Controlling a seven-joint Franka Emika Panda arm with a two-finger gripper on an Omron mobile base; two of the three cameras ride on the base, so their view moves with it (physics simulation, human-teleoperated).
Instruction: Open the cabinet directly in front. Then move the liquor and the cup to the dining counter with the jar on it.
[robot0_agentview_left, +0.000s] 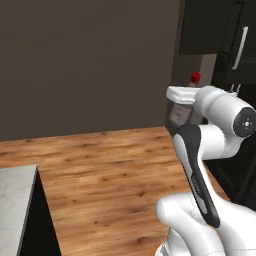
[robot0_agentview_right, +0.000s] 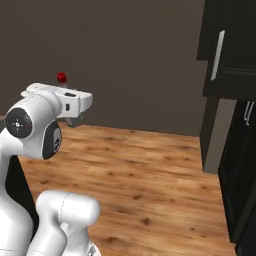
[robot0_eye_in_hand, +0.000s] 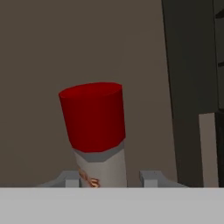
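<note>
**Holding the liquor bottle up between the fingers**

Gripping the liquor (robot0_eye_in_hand: 99, 144) by its body, the gripper (robot0_eye_in_hand: 105, 180) has one grey finger (robot0_eye_in_hand: 65, 178) on each side of the bottle, both low by the label, with a visible gap between the right one and the glass. The jaws stand at a narrow, partly closed width. Between the fingers the pale label with orange lettering shows, and the grey shoulder and tall red cap rise well above the fingertips, leaning slightly to one side in the hand view.

From the left base view the red cap (robot0_agentview_left: 195, 77) pokes up just behind the white hand, with the greyish body of the bottle visible below it at the hand's far side. From the right base view the cap sits just above the hand, which is held out level from the arm, well above the wooden floor (robot0_agentview_right: 145, 170).

Beyond the bottle stands a plain brown-grey wall. The cabinet (robot0_agentview_right: 227, 45) rises at the right, near-black, with a long pale bar handle (robot0_agentview_right: 218, 55) on its upper door. A marble-topped counter corner (robot0_agentview_left: 15, 200) sits at the lower left of the left base view, well apart from the bottle.
</note>
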